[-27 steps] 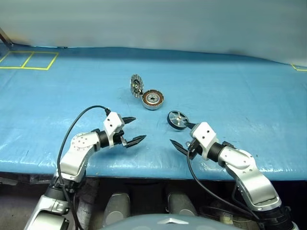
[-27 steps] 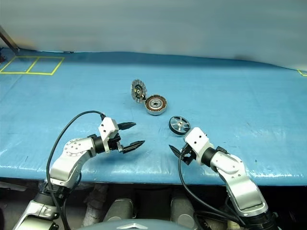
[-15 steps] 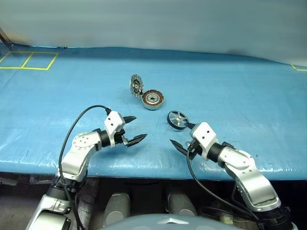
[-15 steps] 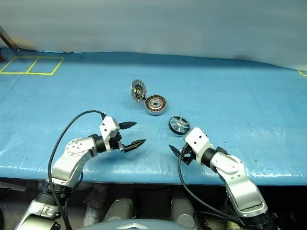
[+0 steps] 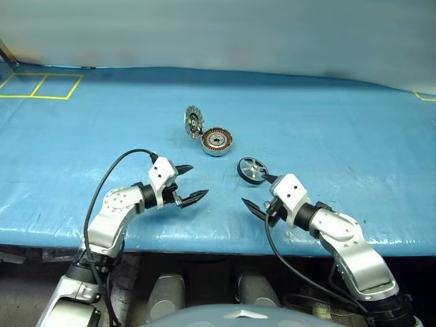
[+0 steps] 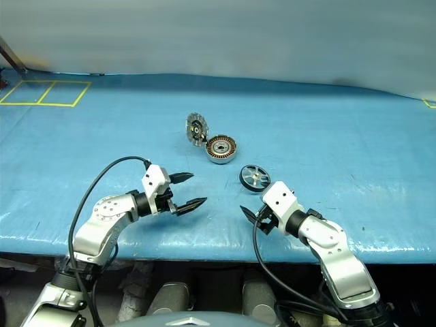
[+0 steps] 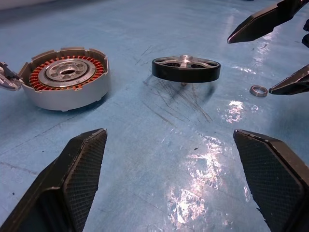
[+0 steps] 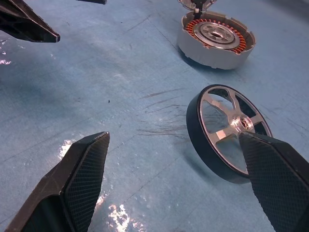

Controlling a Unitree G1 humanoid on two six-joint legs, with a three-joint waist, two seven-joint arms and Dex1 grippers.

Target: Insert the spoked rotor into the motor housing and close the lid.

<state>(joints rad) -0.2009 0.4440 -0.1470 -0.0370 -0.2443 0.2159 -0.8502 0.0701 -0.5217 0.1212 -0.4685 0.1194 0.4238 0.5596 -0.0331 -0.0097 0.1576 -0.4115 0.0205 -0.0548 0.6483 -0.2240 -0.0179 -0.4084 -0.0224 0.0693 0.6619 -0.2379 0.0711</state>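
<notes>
Two grippers hover low over the blue table (image 5: 327, 129), both spread wide and empty. Head views: the left gripper (image 5: 185, 184) and right gripper (image 5: 259, 193) face each other, with the spoked rotor (image 5: 251, 168) just beyond the right one. The motor housing (image 5: 217, 141) stands farther back, its lid (image 5: 193, 121) tipped up on the hinge, so nothing is inserted yet.

Left wrist view: the rotor rests slightly raised on its hub; a small loose ring (image 7: 259, 90) lies beside it.

Right wrist view: the rotor lies close ahead, near one finger (image 8: 275, 179). It looks rigid, light and smooth-rimmed, likely to slide; pinching across the black rim seems safest, sparing the thin spokes.
</notes>
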